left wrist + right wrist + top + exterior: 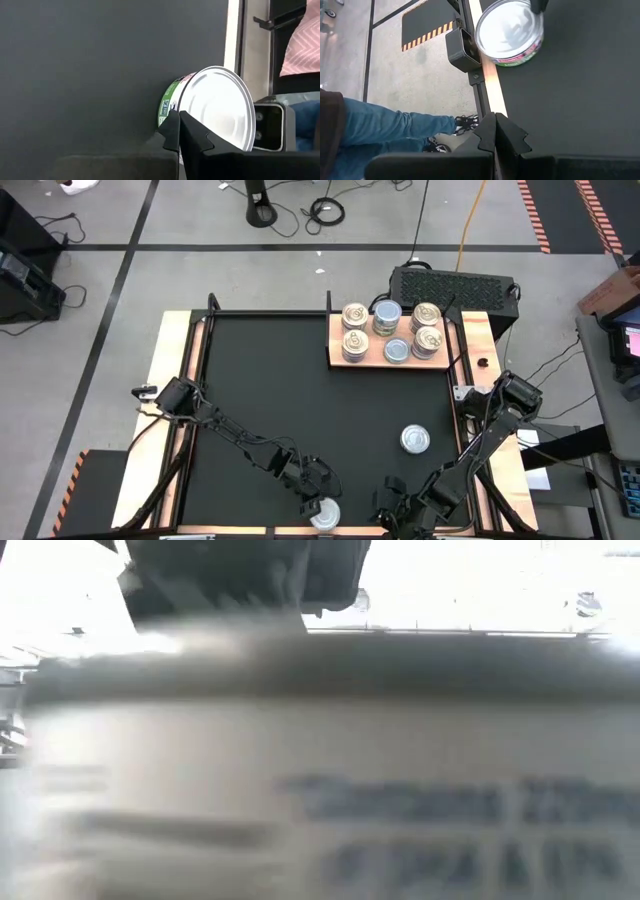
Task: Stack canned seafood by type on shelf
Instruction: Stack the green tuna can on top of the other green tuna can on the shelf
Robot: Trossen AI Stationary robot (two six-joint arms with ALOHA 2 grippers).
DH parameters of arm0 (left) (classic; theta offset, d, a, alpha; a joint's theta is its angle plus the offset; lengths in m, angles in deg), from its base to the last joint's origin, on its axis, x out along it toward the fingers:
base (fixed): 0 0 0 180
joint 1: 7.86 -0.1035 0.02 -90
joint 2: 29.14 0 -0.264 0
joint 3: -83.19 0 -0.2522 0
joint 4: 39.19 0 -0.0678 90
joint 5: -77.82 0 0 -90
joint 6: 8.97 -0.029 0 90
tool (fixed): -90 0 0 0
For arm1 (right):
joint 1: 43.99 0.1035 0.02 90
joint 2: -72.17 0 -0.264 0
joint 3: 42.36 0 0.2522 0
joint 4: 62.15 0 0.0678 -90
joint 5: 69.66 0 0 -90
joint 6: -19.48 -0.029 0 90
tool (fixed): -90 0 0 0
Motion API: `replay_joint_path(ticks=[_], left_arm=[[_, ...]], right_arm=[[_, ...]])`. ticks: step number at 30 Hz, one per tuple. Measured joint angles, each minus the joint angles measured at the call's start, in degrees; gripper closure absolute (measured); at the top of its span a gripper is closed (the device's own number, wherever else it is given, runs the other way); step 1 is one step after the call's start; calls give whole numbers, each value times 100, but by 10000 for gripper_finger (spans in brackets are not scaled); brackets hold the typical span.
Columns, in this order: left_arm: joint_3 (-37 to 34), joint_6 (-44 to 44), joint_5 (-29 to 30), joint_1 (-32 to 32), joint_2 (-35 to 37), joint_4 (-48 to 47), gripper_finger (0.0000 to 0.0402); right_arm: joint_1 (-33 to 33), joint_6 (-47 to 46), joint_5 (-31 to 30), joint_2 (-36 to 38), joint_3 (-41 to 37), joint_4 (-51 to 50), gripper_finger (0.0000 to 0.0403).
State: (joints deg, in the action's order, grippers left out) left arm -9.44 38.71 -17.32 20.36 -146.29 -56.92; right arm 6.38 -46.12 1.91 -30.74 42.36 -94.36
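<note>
A silver-topped tin (324,513) with a green and pink label stands flat on the black mat at the table's near edge. It fills the low view as a blur (320,790). My left gripper (178,119) is shut, and its tips are at this tin's rim. My right gripper (495,118) is also shut and hangs over the mat just right of the tin (510,32), touching nothing. Another silver-topped tin (414,440) rests on the mat toward the right. The shelf (372,361) at the far right carries several tins (355,345). My left gripper's shut fingertips (537,5) meet the tin's upper rim (175,107), where the label side joins the silver top. They slant down from the table's far left. The tin's thin rim is between the fingers. The tin stands upright, its base on the mat.
A black ventilated box (455,285) stands behind the shelf. The low camera's housing (462,50) is fixed at the near edge beside the tin. A person's legs in blue jeans (395,125) show beyond that edge. Bare mat spreads across the middle and left.
</note>
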Motion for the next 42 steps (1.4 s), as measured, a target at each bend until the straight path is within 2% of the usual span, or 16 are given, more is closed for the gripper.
replay_joint_path(ticks=[11, 18, 29, 34, 39, 42], left_arm=[[-20, 431, -132, -519, 502, 1, 401], [-18, 620, -123, -853, 630, 70, 401], [-11, 1209, 554, -1622, 632, 899, 401], [-9, 1506, 1099, -2025, 634, 1145, 401], [-9, 1803, 1565, -2402, 634, 1637, 402], [-8, 2097, 1754, -2562, 612, 1961, 402]], right_arm=[[20, -58, 7, 17, 0, -137, 403], [162, -395, -290, 357, 0, -990, 403], [497, -1220, -1020, 1332, 0, -2939, 403], [503, -1651, -1181, 1652, -2, -3808, 403], [503, -1895, -1362, 1936, -44, -4325, 403], [501, -2047, -1458, 2216, -325, -4388, 403]])
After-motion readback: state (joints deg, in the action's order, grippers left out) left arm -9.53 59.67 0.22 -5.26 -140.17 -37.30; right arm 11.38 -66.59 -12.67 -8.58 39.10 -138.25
